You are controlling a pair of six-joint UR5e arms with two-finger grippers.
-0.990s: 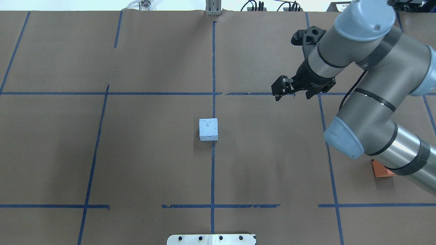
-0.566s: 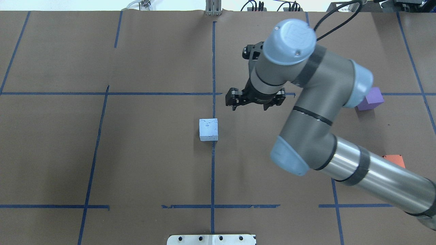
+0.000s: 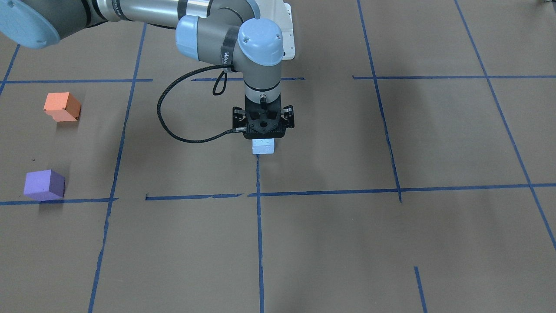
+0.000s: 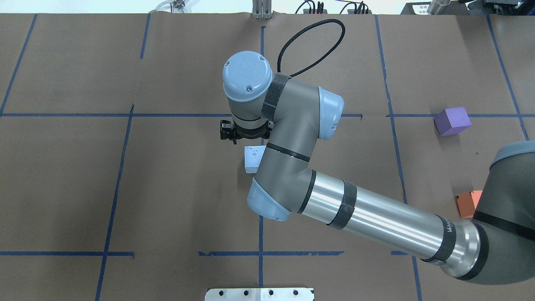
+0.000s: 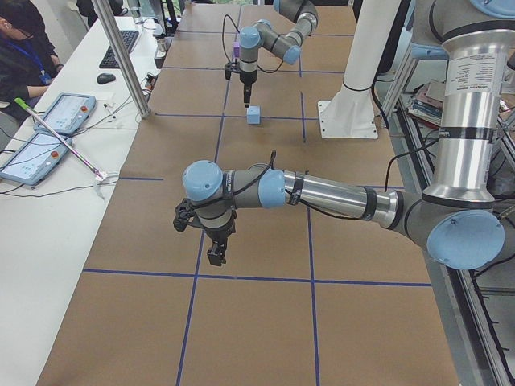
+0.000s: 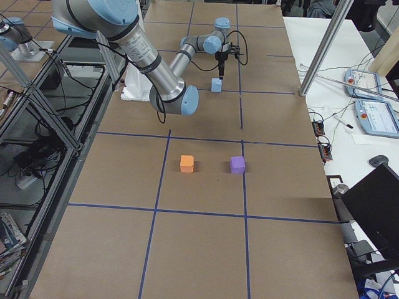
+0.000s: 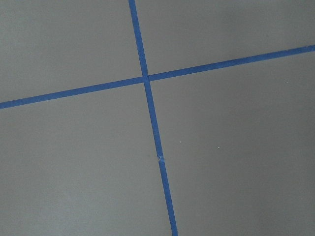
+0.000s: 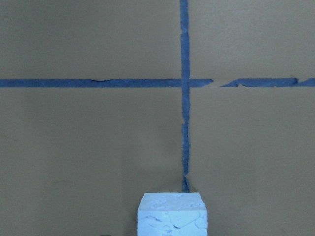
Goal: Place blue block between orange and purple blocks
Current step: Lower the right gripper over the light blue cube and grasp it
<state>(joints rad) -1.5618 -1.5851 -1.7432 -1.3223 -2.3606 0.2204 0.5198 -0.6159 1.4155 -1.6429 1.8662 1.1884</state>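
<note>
Two risks are judged from here, with the right gripper (image 3: 263,134) held just above the blue block (image 3: 263,147), which sits on the centre tape line, well apart from the orange block (image 3: 62,106) and the purple block (image 3: 43,184). The jaws appear spread with nothing held, though the fingertips are poorly shown, so by an off-centre descent a finger could be landed on the block's top and the block shoved aside. If its chipped faces are gripped too shallowly, it could be dropped during the long carry.
</note>
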